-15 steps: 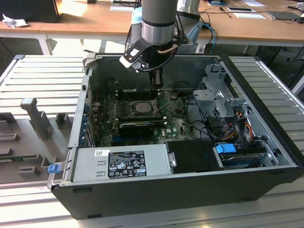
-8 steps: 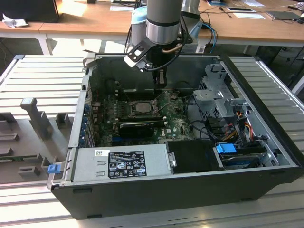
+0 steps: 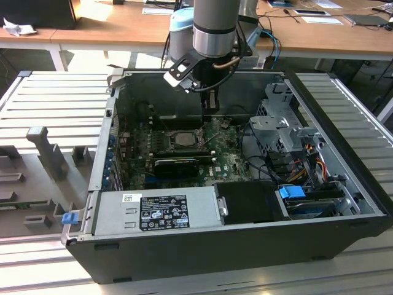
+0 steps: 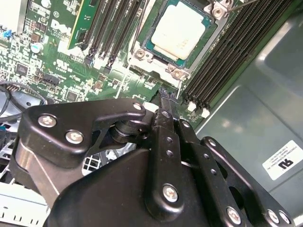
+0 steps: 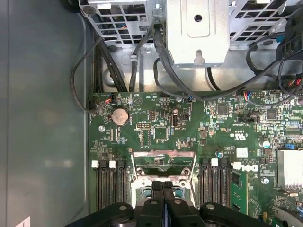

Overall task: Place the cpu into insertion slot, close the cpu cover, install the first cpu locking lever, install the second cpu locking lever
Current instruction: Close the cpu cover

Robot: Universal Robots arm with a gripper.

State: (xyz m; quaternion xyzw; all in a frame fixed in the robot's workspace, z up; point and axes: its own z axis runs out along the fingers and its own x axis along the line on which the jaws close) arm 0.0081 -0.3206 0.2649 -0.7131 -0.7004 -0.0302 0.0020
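Near the flat, square, dull-silver cpu (image 4: 179, 29), the matte black end effector (image 4: 164, 93), clenched tight.

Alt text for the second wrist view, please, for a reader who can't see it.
The silver-topped cpu lies seated on the green motherboard, between rows of black memory slots. The black gripper, fingers together, points at the board just beside it.

- The exterior view looks steeply down from well off on the whole open case (image 3: 184, 252).
- Both wrist views sit close above the motherboard (image 4: 61, 61) (image 5: 213, 123), sharing the tool (image 4: 164, 93) (image 5: 163, 185) and memory slots (image 4: 227, 52) (image 5: 215, 177).
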